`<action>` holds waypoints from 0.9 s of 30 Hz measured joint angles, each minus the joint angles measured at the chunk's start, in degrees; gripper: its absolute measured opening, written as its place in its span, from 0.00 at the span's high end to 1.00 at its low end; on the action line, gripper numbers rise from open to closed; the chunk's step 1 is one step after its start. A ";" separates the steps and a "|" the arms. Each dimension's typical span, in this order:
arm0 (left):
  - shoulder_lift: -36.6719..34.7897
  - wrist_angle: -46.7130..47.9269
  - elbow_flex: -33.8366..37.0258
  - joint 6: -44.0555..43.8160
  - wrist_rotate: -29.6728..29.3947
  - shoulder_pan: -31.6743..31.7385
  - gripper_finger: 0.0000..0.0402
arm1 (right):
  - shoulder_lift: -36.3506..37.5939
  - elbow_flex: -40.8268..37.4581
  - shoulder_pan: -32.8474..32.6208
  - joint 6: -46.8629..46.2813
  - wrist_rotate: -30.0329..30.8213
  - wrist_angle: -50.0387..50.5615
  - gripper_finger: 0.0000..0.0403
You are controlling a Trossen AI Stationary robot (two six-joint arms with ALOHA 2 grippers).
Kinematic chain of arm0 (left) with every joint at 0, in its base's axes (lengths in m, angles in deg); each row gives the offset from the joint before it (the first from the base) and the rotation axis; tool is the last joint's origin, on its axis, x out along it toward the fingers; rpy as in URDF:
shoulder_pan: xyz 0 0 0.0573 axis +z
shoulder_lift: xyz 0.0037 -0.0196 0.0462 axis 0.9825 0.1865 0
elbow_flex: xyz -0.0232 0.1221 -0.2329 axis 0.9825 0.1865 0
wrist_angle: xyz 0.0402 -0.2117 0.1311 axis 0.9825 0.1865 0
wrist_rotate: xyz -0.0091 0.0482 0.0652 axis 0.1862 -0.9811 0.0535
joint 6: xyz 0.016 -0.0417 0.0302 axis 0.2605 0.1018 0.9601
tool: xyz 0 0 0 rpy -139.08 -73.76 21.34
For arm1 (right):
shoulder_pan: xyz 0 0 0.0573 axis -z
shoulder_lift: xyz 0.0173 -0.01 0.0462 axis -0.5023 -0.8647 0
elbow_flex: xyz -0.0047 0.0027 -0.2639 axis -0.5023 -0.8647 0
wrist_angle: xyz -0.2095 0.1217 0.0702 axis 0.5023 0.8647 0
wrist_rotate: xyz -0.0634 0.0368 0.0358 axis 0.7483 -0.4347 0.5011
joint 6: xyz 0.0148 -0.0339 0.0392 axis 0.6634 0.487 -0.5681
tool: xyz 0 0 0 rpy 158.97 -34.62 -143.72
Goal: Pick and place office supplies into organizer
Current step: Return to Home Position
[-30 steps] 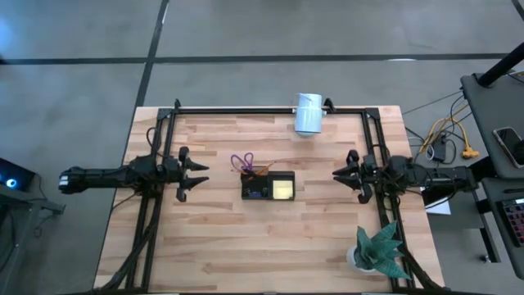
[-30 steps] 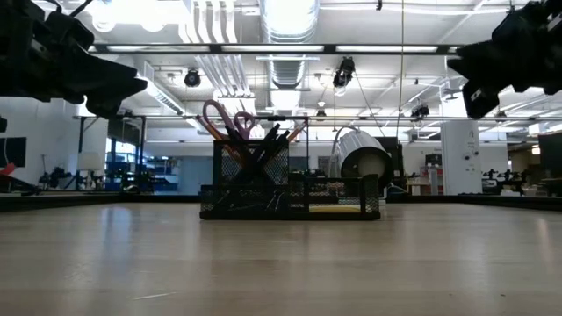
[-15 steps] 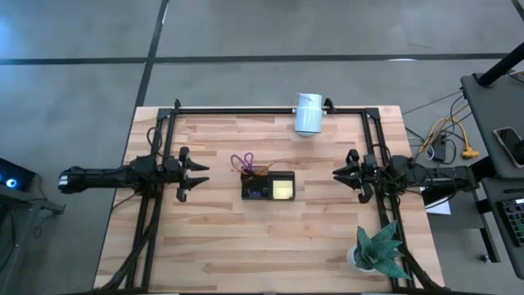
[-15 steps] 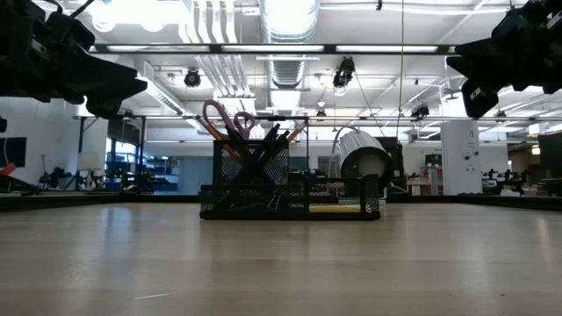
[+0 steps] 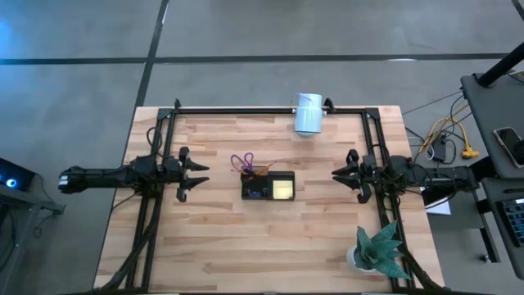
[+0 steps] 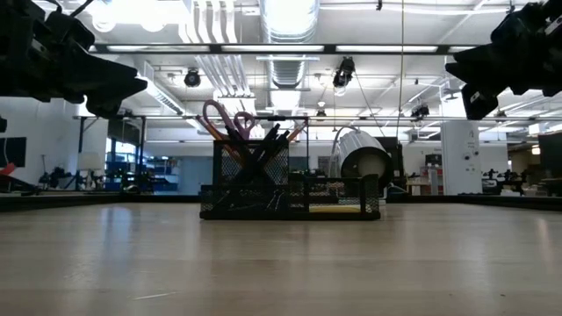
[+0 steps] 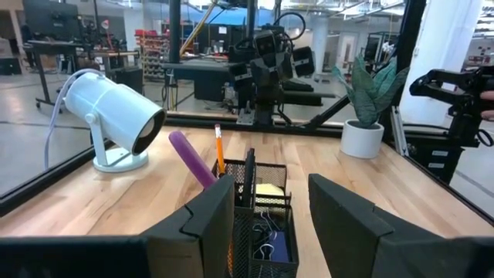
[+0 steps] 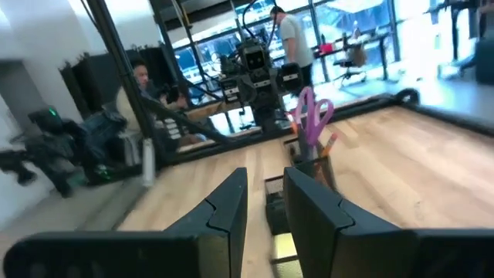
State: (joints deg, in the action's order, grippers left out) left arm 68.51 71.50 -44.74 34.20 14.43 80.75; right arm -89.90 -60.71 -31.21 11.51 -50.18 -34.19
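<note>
The black mesh organizer (image 5: 268,186) stands at the table's middle. Purple-handled scissors (image 5: 242,161), an orange pencil (image 7: 218,147) and dark pens stand upright in its taller cup (image 6: 255,175). The yellow sticky-note pad (image 5: 283,188) lies in a low compartment. Small clips (image 7: 266,247) lie in another. My left gripper (image 5: 196,174) hovers open to the organizer's left, above the table, pointing at it (image 7: 270,224). My right gripper (image 5: 337,174) hovers nearly shut to its right, also facing it (image 8: 266,205). Neither touches anything.
A white cylinder lamp (image 5: 309,113) sits on the table by the far frame rail. A green spiky plant in a white pot (image 5: 375,250) stands at the near right corner. Black frame rails (image 5: 270,109) run along the far, left and right sides. People (image 8: 293,35) are in the room behind.
</note>
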 joint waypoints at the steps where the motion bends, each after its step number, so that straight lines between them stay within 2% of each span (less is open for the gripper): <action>1: 0.00 -0.04 0.00 0.00 0.00 0.00 0.63 | -0.09 0.00 0.00 1.48 0.25 0.02 0.80; 7: 0.12 0.02 0.00 0.00 0.02 -0.04 0.63 | -0.16 0.04 -0.03 26.02 1.46 -0.75 0.80; 9: 0.09 -0.02 0.00 0.00 0.02 -0.04 0.63 | -0.16 0.04 -0.06 30.94 1.29 -0.66 0.80; 14: 0.13 0.00 0.00 0.00 0.02 -0.04 0.63 | -0.16 0.02 -0.04 27.69 1.38 1.12 0.80; 27: 0.16 0.00 0.02 0.00 0.02 0.00 0.63 | -0.18 0.02 -0.04 27.53 2.90 0.99 0.80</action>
State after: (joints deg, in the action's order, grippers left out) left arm 68.67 71.50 -44.72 34.20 14.45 80.75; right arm -90.08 -60.69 -31.26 39.04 -47.28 -33.20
